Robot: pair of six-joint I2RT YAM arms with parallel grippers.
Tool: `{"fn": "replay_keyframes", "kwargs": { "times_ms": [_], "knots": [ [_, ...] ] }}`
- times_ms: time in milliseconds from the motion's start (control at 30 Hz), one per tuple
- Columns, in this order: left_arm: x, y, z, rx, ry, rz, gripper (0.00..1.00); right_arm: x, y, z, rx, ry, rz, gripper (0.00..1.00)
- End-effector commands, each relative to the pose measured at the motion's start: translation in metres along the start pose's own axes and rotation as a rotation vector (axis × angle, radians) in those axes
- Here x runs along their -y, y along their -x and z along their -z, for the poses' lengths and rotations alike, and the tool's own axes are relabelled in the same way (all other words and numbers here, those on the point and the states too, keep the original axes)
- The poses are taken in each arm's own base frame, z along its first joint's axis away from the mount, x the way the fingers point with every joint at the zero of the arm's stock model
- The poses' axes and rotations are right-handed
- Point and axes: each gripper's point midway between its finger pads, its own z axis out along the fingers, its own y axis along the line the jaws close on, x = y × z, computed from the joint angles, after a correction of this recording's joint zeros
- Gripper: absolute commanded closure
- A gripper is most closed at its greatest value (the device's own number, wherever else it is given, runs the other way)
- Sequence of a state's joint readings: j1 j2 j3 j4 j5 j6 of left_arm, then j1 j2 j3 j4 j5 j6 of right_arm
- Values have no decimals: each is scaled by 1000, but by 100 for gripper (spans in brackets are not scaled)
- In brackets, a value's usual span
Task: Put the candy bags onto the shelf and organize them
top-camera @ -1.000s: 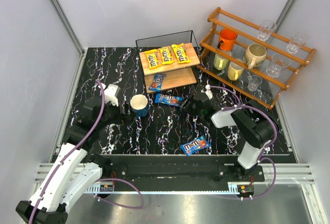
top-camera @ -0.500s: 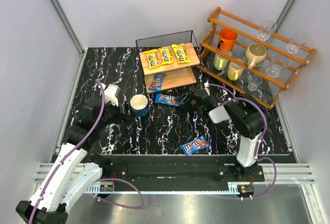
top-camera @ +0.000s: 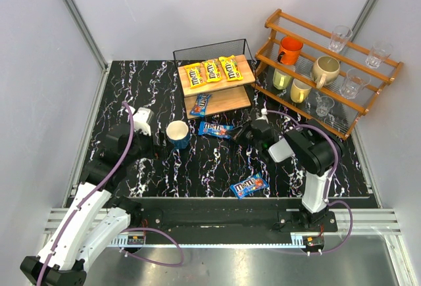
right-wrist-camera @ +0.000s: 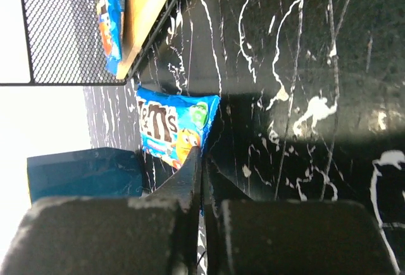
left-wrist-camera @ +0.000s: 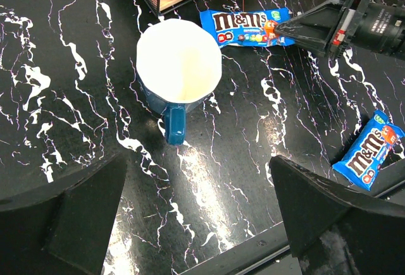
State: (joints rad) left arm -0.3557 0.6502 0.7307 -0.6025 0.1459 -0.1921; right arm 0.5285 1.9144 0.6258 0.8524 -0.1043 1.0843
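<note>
The right gripper pinches the edge of a glossy blue candy packet, which likely next needs lifting onto the wire-framed wooden shelf.

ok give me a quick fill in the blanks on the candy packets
The small wire-framed shelf holds ___ yellow glossy candy packets on its top wooden board.
Its lower board carries one ___ packet.
The right gripper is shut on a blue packet near the blue mug with a ___ interior.
The left gripper is ___.
Missing: three; blue; white; open.
</note>
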Motion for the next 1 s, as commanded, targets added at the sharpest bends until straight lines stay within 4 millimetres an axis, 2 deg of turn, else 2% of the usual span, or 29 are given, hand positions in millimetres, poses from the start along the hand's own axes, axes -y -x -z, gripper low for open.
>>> {"fn": "replay_keyframes", "kwargs": {
  "times_ms": [0, 167, 367, 633, 667, 833, 867, 900, 967],
  "knots": [
    [5, 13, 0, 47, -21, -3, 1, -55, 29, 22, 119, 211, 77, 100],
    [7, 13, -1, 44, -30, -3, 1, -92, 52, 38, 219, 331, 80, 100],
    [9, 14, 0, 50, -42, -6, 1, -118, 78, 47, 315, 384, 74, 100],
    [11, 14, 0, 52, -52, -7, 1, -114, 112, 40, 451, 291, 44, 100],
    [11, 14, 0, 52, -55, -7, 1, -119, 117, 38, 467, 295, 40, 100],
    [13, 16, 1, 60, -64, -10, 1, -106, 141, 28, 576, 207, -28, 100],
    [14, 15, 1, 57, -70, -10, 1, -109, 145, 26, 594, 201, -36, 100],
    [14, 16, 1, 59, -69, -10, 1, -101, 149, 23, 613, 150, -47, 100],
    [15, 15, 2, 58, -75, -11, 1, -105, 154, 17, 629, 124, -51, 100]
  ]
}}
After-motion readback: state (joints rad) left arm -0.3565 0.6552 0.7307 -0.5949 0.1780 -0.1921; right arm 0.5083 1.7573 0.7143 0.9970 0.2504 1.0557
